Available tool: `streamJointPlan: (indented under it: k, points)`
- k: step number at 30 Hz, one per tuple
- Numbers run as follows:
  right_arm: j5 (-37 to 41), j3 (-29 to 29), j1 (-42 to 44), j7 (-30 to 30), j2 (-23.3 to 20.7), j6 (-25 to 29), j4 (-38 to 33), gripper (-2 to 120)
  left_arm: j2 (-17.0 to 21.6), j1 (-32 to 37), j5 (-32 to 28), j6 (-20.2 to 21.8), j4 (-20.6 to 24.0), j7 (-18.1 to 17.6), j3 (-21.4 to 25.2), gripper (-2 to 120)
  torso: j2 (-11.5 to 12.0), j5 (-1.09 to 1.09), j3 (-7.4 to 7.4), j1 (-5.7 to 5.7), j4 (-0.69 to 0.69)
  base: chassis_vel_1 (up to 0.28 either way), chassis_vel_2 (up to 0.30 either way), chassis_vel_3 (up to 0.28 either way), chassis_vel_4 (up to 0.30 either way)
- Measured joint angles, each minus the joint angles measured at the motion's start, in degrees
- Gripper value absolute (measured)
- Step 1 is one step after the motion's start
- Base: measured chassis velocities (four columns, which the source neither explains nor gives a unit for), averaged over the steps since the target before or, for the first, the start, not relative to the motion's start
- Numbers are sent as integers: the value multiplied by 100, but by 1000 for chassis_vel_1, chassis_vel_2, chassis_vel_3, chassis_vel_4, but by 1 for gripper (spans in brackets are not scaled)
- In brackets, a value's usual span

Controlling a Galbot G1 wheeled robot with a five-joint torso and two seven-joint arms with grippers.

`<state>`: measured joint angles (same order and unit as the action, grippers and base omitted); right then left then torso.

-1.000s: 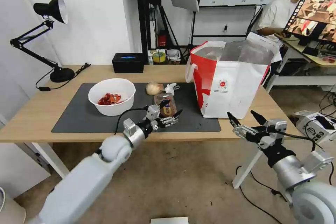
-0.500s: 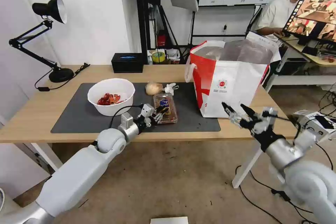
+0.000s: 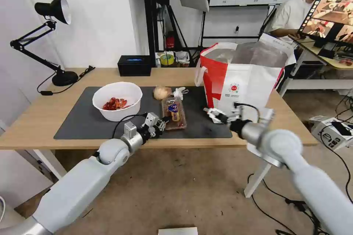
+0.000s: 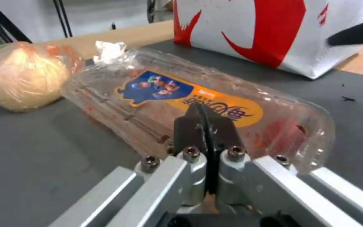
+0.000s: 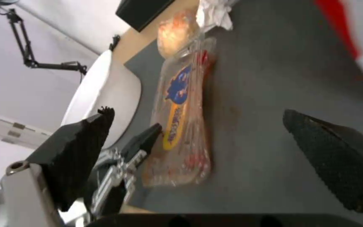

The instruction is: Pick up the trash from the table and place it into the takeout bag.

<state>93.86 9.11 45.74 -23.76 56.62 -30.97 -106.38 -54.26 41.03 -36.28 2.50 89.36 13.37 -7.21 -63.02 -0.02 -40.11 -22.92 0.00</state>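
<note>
Left gripper (image 4: 204, 126), fingers pressed together, is nudging the clear two-part plastic tray (image 3: 174, 113) at the grey mat's (image 3: 84, 125) centre; right gripper (image 5: 198, 151), spread wide, is approaching from three o'clock, probably to receive it.

The clear plastic tray (image 4: 198, 104) bears a label with a blue patch of cartoon figures and an orange band of dark blue characters (too blurred to read); the same blue-and-orange label shows on it in the head view (image 3: 173, 112) and the right wrist view (image 5: 177, 104); the takeout bag (image 3: 241, 80) carries a small round red logo with lines of tiny dark print beneath it, none legible; its side in the left wrist view (image 4: 274, 31) shows only red brush-like shapes on white.
</note>
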Motion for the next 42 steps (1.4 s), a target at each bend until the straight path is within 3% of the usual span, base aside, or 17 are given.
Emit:
streamJointPlan:
  k: [7, 18, 27, 42]
  points:
    - [78, -264, -592, -192, 469, -170, 676, 100, -26, 67, -5, -40, -42, -25, 0, 0, 0, 1, 0, 0, 0, 0, 0, 0, 0]
    - [489, -744, -1588, -968, 1021, -668, 1515, 100, -14, 115, -1, -137, -50, -43, 1, 0, -1, 1, 0, 0, 0, 0, 0, 0, 0]
    - [799, -827, -1859, -1595, 1382, -1007, 1919, 100, 6, 165, -14, -163, -16, -84, 19, 0, -1, 2, 0, 1, 0, 0, 0, 0, 0]
    - [935, -953, -2122, -1739, 1781, -1051, 2475, 100, -17, 181, -61, -218, 63, -159, 23, 0, 0, 2, 0, 0, 0, 0, 0, 0, 0]
